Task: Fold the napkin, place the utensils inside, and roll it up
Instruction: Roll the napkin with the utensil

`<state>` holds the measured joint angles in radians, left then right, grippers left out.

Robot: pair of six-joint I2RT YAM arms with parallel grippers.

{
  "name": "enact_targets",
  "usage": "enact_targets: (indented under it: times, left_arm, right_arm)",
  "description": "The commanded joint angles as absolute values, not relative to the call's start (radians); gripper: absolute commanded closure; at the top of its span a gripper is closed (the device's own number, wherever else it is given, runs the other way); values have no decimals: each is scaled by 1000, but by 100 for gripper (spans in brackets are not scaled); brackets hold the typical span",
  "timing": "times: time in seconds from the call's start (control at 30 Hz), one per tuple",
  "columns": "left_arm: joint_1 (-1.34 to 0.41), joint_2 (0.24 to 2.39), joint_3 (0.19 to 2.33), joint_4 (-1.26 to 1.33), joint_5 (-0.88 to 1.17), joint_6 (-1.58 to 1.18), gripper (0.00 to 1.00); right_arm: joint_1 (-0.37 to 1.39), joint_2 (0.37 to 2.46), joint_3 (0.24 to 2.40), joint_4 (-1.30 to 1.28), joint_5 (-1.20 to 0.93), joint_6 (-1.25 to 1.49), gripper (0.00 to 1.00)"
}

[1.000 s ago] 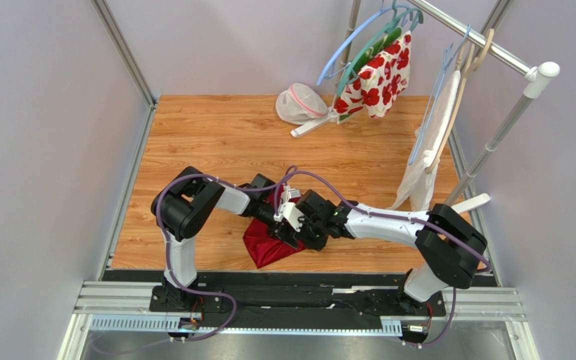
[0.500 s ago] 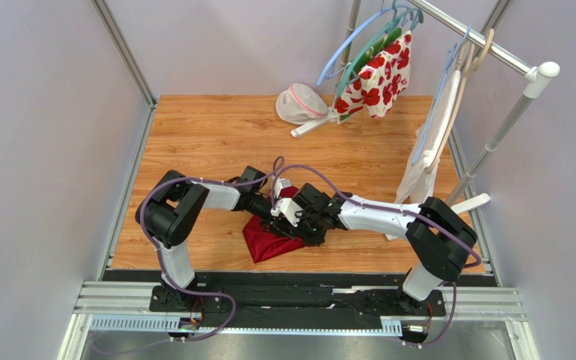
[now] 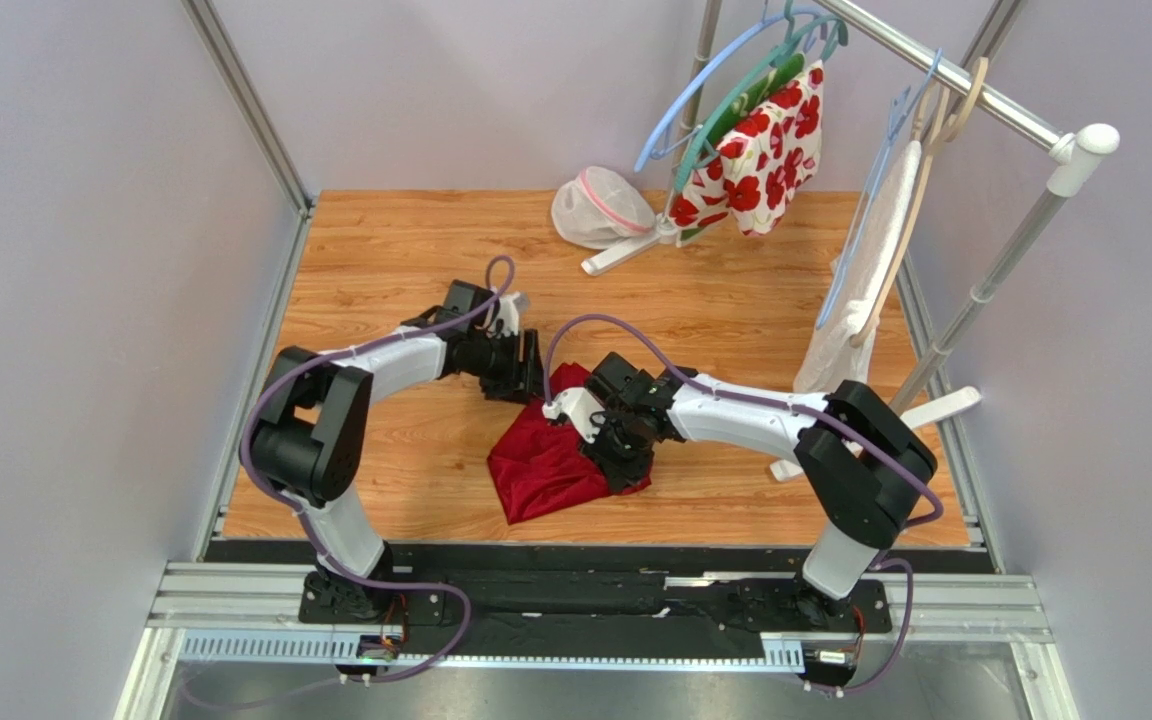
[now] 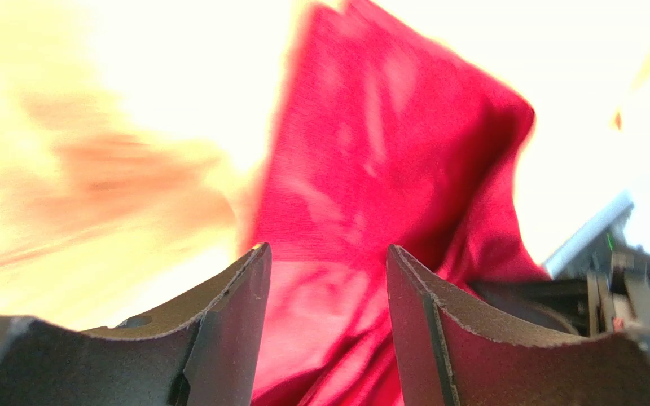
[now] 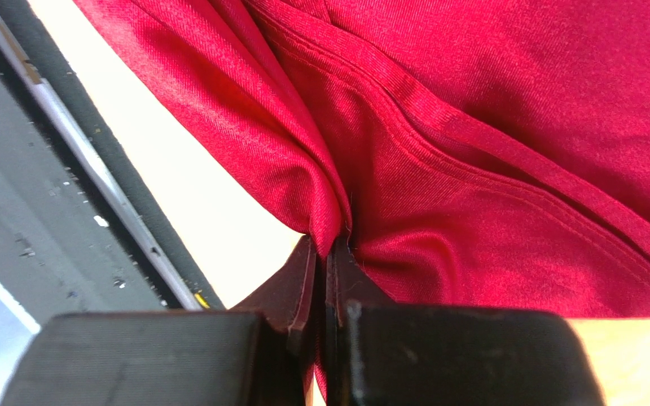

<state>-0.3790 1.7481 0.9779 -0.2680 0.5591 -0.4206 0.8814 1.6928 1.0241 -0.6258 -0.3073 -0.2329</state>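
The dark red napkin point(image 3: 545, 468) lies bunched on the wooden table point(image 3: 387, 270) near the front edge, between the two arms. My right gripper point(image 3: 617, 453) sits at the napkin's right side. In the right wrist view, this gripper point(image 5: 330, 244) is shut on a pinched fold of the napkin point(image 5: 489, 127). My left gripper point(image 3: 533, 375) hovers just beyond the cloth's far corner, apart from it. Seen from the left wrist, the left gripper point(image 4: 324, 258) is open with the napkin point(image 4: 388, 152) ahead of it and nothing between the fingers. The utensils are out of view.
A white mesh bag point(image 3: 597, 207) lies at the back of the table. A flowered cloth point(image 3: 755, 150) and a white towel point(image 3: 856, 323) hang from a rack point(image 3: 988, 270) at the back right. The black rail point(image 3: 582, 558) runs close in front of the napkin.
The left gripper has opened, let go of the napkin and drawn back toward the far left. The right gripper has closed on a fold of the napkin, which has settled lower.
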Motion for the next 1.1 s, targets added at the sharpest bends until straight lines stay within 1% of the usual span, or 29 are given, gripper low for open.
enact_targets:
  times: [0.0,0.2,0.23,0.3,0.33,0.37,0.4,0.43,0.47,0.53,0.63,0.8,0.93,1.07]
  left_arm:
    - [-307,1657,1009,-333,318,-468,39]
    - [-259,1478,882,-327,122,-506,39]
    - [-259,1413,861,-325,118,-520,39]
    - [-259,1338,778,-299,141,-544,38]
    - [-261,1257,747,-263,167,-567,38]
    - [-261,1215,689,-246,228,-580,38]
    - [-262,1142,660,-227,259,-595,31]
    - [-265,1109,631,-198,294,-621,27]
    - [-271,1082,588,-198,346,-632,25]
    - [-291,1016,552,-193,370,-658,24]
    - [-348,977,479,-152,400,-698,24]
    - [-452,1017,462,-155,354,-716,24]
    - [-509,1045,459,-169,318,-732,26]
    - [-520,1068,446,-164,313,-732,28]
  right_arm:
    - [854,1721,1065,-675,-400,-193,100]
    - [821,1769,1107,-687,-466,-141,100]
    - [816,1776,1112,-689,-478,-134,100]
    - [795,1807,1129,-690,-529,-120,100]
    - [789,1816,1135,-692,-544,-117,100]
    - [773,1831,1146,-690,-573,-117,100]
    - [767,1844,1153,-696,-584,-112,100]
    - [761,1870,1158,-698,-597,-112,100]
    - [746,1881,1167,-701,-613,-109,100]
    - [724,1911,1173,-706,-630,-101,100]
    - [703,1936,1178,-706,-646,-91,100]
    - [686,1947,1174,-706,-640,-80,100]
    - [667,1948,1169,-704,-635,-71,100]
    - [664,1950,1169,-703,-638,-67,100]
